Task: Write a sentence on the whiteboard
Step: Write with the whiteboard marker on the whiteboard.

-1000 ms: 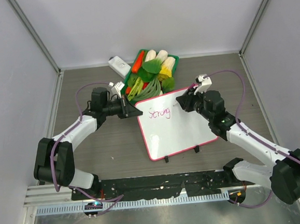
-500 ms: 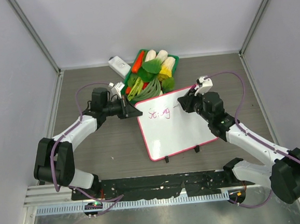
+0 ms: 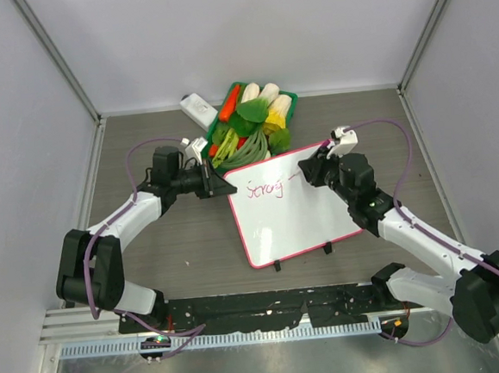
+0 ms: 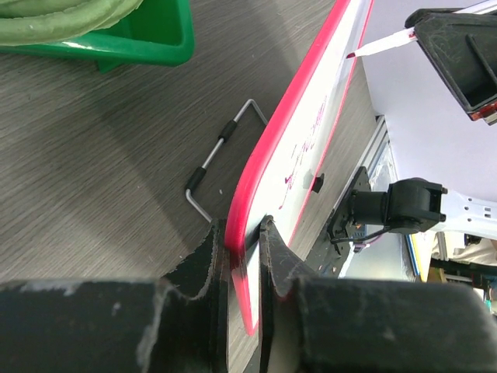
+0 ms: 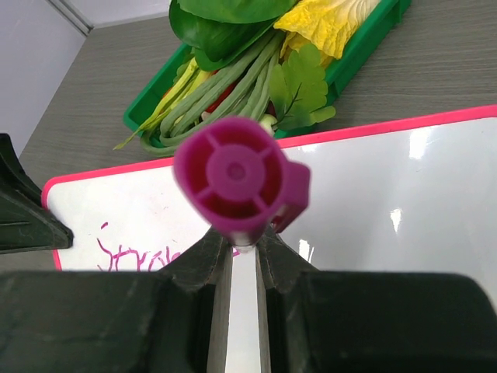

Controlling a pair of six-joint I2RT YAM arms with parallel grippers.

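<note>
Since just one word shows on the board, the job looks early, maybe a quarter done by my guess. The table (image 3: 176, 244) carries the lot. The whiteboard (image 3: 308, 221) sits mid-table betw. the two arms, skewed, w/ its far edge just beside the green veg basket (image 3: 291, 95). From the left wrist view the pink-red rim (image 4: 295, 116) seems to slant up off the wood, but how much I can't tell. The left gripper (image 3: 224, 187) has its jaws pinched together on the board's left edge, rim squeezed betw. the fingers (image 4: 208, 260), so the board is braced for writing. The right gripper (image 3: 317, 166) hangs over the board's far-right area, jaws clamped on a magenta marker (image 5: 233, 175) whose butt end faces the wrist cam. The tip (image 4: 356, 54) is right at the board face, though contact or a hair off I can't tell. Of the sentence (image 3: 264, 188), only "Strong" is legible, at top left. A thin magenta streak runs from it toward the pen, either a stroke or the pen shaft, unclear. Left to do, in my view: the remaining words, prob. a 2nd line too, as approx. the whole lower board is blank.
</note>
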